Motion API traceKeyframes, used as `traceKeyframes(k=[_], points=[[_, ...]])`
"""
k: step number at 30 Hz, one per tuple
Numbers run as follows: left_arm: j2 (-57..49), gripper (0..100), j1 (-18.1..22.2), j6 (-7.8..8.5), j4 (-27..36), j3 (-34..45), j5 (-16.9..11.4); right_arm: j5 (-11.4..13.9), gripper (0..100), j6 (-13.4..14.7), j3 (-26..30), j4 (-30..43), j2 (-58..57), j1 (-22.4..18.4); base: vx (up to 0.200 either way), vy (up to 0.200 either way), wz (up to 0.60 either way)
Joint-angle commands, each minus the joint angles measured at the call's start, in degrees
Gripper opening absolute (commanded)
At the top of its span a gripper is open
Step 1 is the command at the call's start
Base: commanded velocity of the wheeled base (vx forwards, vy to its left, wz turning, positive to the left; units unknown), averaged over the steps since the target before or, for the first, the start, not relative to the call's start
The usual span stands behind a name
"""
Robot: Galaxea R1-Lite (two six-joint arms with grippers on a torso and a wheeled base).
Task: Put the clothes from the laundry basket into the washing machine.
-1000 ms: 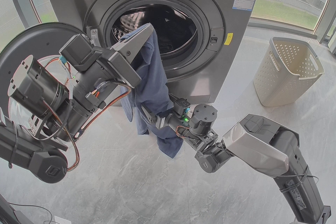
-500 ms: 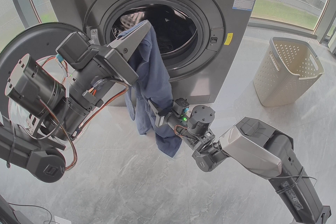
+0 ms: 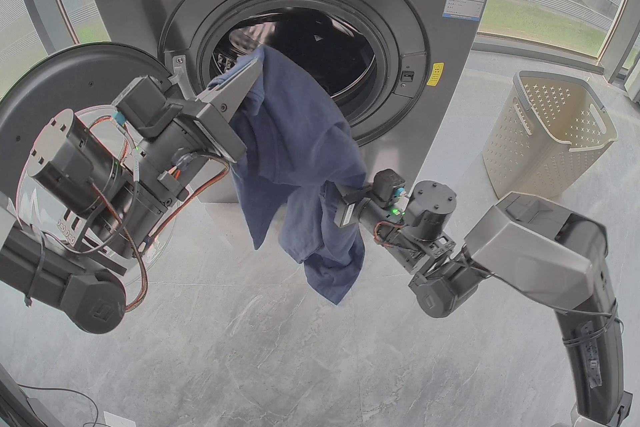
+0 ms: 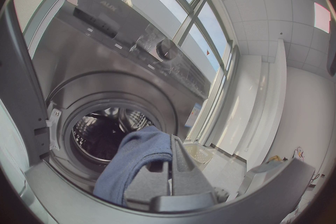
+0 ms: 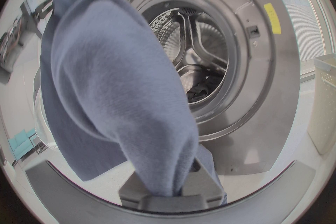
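In front of the washing machine's open mouth, the blue garment hangs spread between the two arms. Its upper edge is level with the near-left rim of the opening, and its loose tail droops toward the floor without reaching it. The left gripper is closed on the garment's top corner just at the rim. In the left wrist view the cloth folds over one finger, and the drum lies straight ahead. The right gripper, lower and nearer the robot, is pinched onto a bunched fold in the middle of the cloth. The right wrist view shows fabric squeezed between its fingers. Holding it at two places likely keeps the garment gathered and off the ground, so the whole length can be drawn clear of the opening rather than catching on the lip. A dark item still sits in the bottom of the drum. The round door stands swung wide to the left, behind the left arm. The laundry basket rests on the floor, well apart to the right of the washing machine.
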Motion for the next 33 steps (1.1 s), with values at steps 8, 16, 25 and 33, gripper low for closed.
traceKeyframes(k=[8,16,25,33], points=[[9.9,0,4.4,0.61,-0.2,3.4,0.0,0.0,0,1.8,7.0,-1.2,-11.8,-1.9,0.000,0.000,0.00],[14.6,0,4.5,4.83,-0.3,7.4,-0.7,-0.9,0,1.8,2.9,-0.4,-12.3,-1.1,0.000,0.000,0.00],[16.6,100,4.9,6.23,-0.4,6.7,-0.8,-1.3,0,1.8,2.6,0.1,-14.6,-0.7,0.000,0.000,0.00],[19.4,100,4.5,7.64,-0.4,11.0,-2.0,-1.3,0,1.8,2.0,1.0,-15.0,-0.7,0.000,0.000,0.00]])
